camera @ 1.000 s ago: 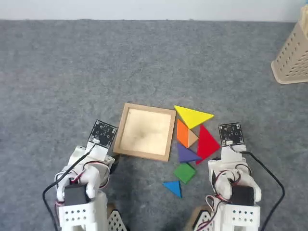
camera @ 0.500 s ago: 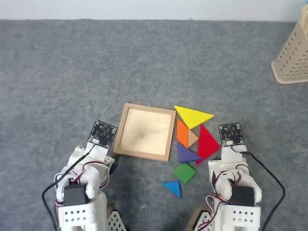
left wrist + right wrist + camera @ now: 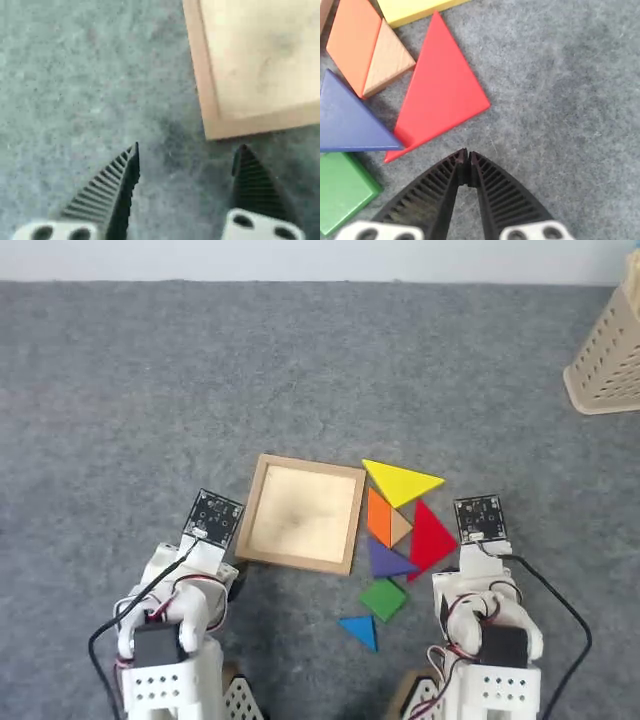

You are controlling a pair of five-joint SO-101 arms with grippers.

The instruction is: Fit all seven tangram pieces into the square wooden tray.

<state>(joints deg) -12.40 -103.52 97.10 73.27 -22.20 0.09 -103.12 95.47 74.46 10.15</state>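
The square wooden tray (image 3: 342, 525) lies empty at mid-table, and its corner (image 3: 210, 107) is in the left wrist view. To its right lie the pieces: yellow triangle (image 3: 400, 481), orange parallelogram (image 3: 377, 516), plain wood triangle (image 3: 400, 527), red triangle (image 3: 431, 536), purple triangle (image 3: 388, 560), green square (image 3: 384, 598) and small blue triangle (image 3: 360, 628). My left gripper (image 3: 187, 155) is open over bare carpet just off the tray's near left corner. My right gripper (image 3: 466, 157) is shut and empty, its tips on the carpet beside the red triangle (image 3: 440, 92).
A cream slatted container (image 3: 610, 350) stands at the far right edge. Grey carpet (image 3: 150, 390) covers the table. Both arm bases (image 3: 170, 640) sit at the near edge.
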